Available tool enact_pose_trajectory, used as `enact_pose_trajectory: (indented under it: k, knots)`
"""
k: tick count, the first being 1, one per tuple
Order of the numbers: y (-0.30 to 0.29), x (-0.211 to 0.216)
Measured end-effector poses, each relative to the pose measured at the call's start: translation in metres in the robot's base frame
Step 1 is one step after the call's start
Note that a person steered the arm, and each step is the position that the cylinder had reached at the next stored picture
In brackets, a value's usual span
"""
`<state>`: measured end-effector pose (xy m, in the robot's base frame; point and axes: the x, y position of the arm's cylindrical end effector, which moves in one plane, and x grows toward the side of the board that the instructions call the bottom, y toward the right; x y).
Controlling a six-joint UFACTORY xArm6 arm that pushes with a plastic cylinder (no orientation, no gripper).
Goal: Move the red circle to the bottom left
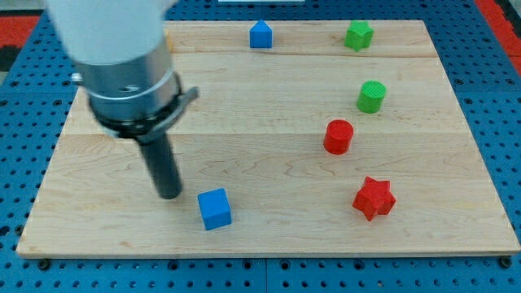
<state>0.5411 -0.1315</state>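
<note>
Toward the view's bottom left of the worktop (98,236), my tip (169,195) rests on the wood; this tool is a plain rod with nothing to open or shut, and it touches no block. Just beside it, to the view's right and slightly lower, sits the blue cube (215,208), near but apart. Well apart from my tip, across the board toward the view's right and a little higher, stands the red circle (338,136), a short cylinder. Below it, toward the view's bottom right, lies the red star (374,198); above it is the green cylinder (371,96). Along the view's top edge are a blue block with a peaked top (260,35) and a green block (358,36) whose shape I cannot make out.

The likely trouble: the blue cube lies near the straight path between my tip and the red circle, and near the goal corner, so it may get shoved along. A round block can also slip off a rod pushed off-centre, and circling behind it risks nudging the red star or green cylinder.
</note>
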Motion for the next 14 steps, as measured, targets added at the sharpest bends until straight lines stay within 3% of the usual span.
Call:
enact_pose_trajectory:
  k: [1,3,4,5,6,8,10,11,13,14]
  knots:
    - [0.022,-0.012]
    - [0.21,-0.025]
    - [0.273,-0.062]
    - [0.259,-0.084]
    - [0.172,-0.084]
    - [0.137,-0.111]
    - [0.027,-0.086]
    - [0.027,-0.058]
    - [0.048,-0.04]
    - [0.011,-0.026]
